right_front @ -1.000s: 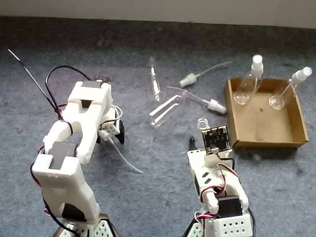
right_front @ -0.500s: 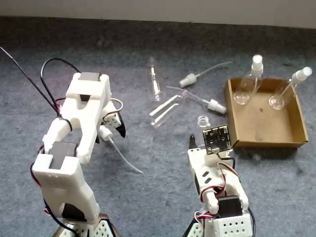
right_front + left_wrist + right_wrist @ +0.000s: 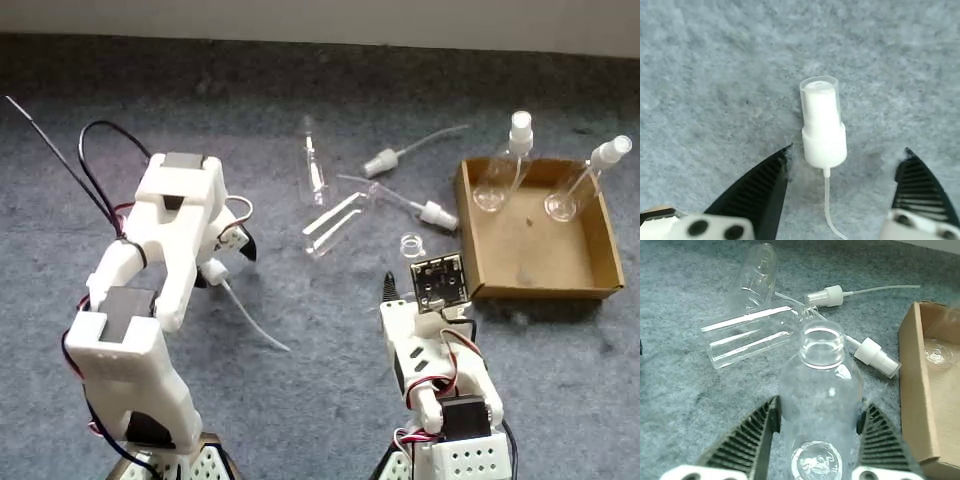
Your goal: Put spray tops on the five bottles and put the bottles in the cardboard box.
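Over the spray top (image 3: pixel 823 132), the left fingers (image 3: pixel 760 185) have shifted slightly.

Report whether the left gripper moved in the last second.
Yes: in the high view the left gripper shifted slightly toward the far edge of the table, against the spray top lying still.

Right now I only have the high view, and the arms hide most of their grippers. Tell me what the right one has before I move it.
Observer: The right gripper is shut on a clear bottle, clamped against both sides of its body.
Operator: Give me the neck.
Observer: The neck is open and bare, with nothing fitted on it.
Operator: Now the left.
Observer: The left gripper is open, and a spray top lies on the carpet between its fingers, touching neither.
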Tool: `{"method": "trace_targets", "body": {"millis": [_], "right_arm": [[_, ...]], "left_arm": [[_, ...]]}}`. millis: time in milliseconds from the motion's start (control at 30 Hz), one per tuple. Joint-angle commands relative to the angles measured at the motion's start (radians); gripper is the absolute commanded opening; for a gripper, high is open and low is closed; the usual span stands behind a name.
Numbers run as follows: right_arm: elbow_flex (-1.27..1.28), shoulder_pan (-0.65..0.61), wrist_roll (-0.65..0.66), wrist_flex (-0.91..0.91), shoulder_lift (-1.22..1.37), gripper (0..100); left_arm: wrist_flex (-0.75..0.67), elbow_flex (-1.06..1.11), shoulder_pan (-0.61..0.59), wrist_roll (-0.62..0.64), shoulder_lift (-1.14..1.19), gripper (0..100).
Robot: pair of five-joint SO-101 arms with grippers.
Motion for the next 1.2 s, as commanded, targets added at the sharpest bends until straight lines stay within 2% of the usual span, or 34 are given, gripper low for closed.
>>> {"method": "trace_targets", "body": {"millis": [0,400,700,767,967,1167], "right_arm": [[0.125,0.010,0.002,-0.028,-0.004,16.6],[0.125,0.010,0.002,-0.028,-0.004,16.6],[0.125,0.010,0.002,-0.030,-0.004,16.6],[0.125,0.010,0.002,-0.030,-0.004,16.6],[0.125,0.010,0.002,-0.030,-0.004,16.6],[0.124,0.010,0.002,-0.030,-0.004,16.6]], "left_arm": [[-0.121,0.050,-0.016,0.014,-0.005,29],[-0.126,0.077,-0.018,0.015,-0.005,29],[-0.124,0.087,-0.085,0.009,-0.005,29],[-0.126,0.104,-0.074,0.009,-0.007,25],[-0.132,0.108,-0.036,0.008,-0.007,3],[-0.126,0.110,-0.031,0.008,-0.007,2]]}}
